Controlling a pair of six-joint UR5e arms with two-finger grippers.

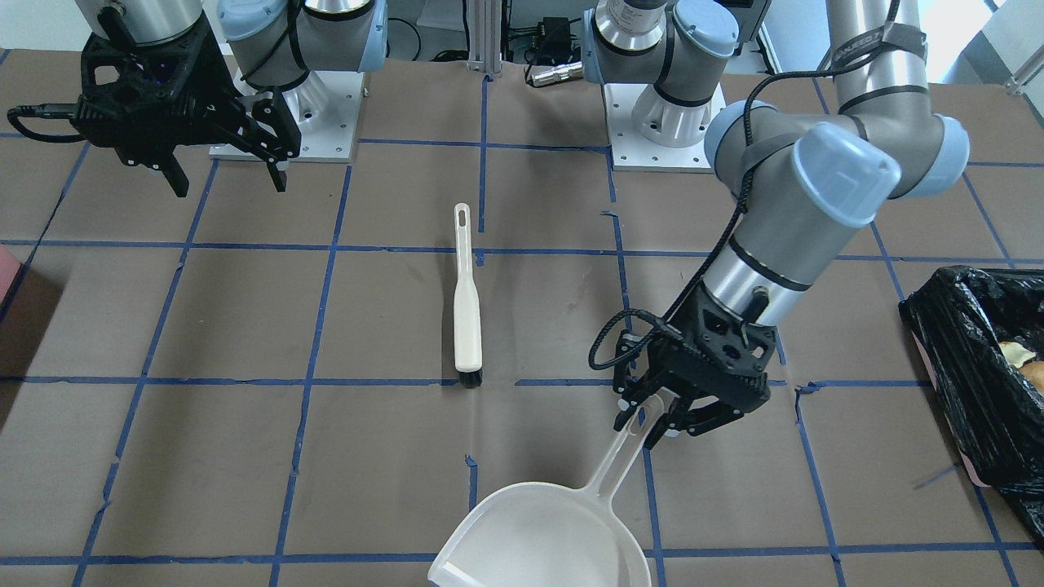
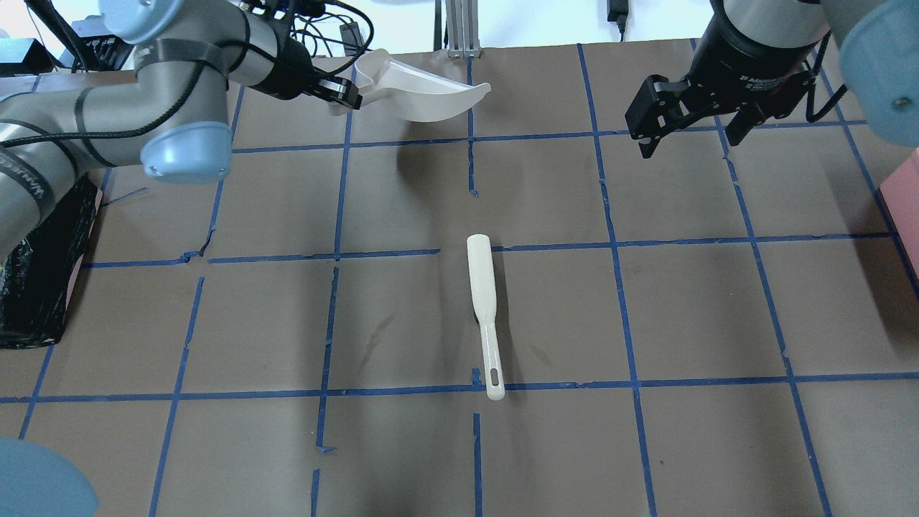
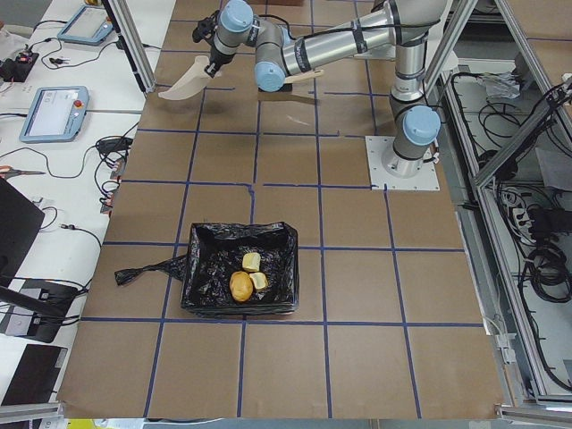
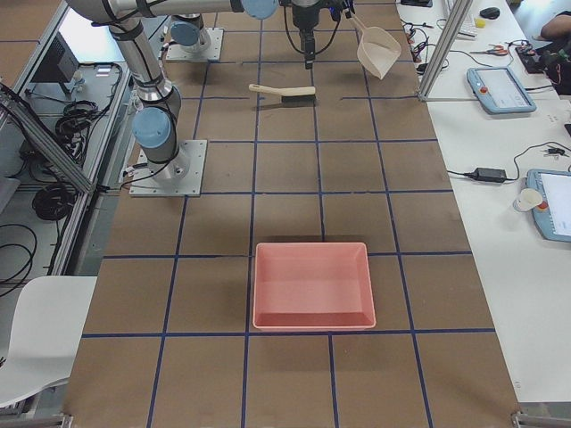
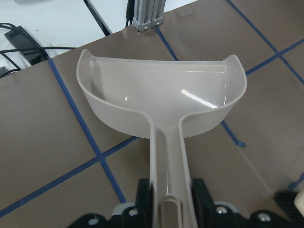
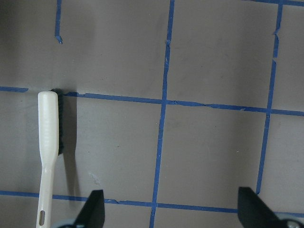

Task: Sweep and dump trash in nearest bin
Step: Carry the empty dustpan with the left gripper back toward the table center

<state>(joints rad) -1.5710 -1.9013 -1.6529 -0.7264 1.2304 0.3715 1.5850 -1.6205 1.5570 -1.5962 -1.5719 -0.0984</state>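
Left hand (image 1: 652, 420) is closed on the handle of the dustpan (image 1: 546, 530). The handle is clamped between both fingers, and the pan is carried clear of the desk (image 1: 245, 326) with the scoop pointed away from the robot.

Right hand (image 1: 230, 186) is spread wide with nothing gripped, held above the desk on the robot's right side.

Brush (image 2: 482, 287) is laid flat mid-desk between the 2 hands and touched by neither. Its bristle end is pointed away from the robot.

All 3 pieces of trash (image 3: 243, 284) are seen inside the bin (image 3: 206, 268): 2 pale chunks and 1 tan-orange lump, bunched together on the black liner. The bin is placed at the desk's end on the robot's left, well apart from the left hand, to its left and nearer the robot's base. The right hand is farther off again, across the desk.

Pink tray (image 4: 310, 248) is sat at the opposite end.
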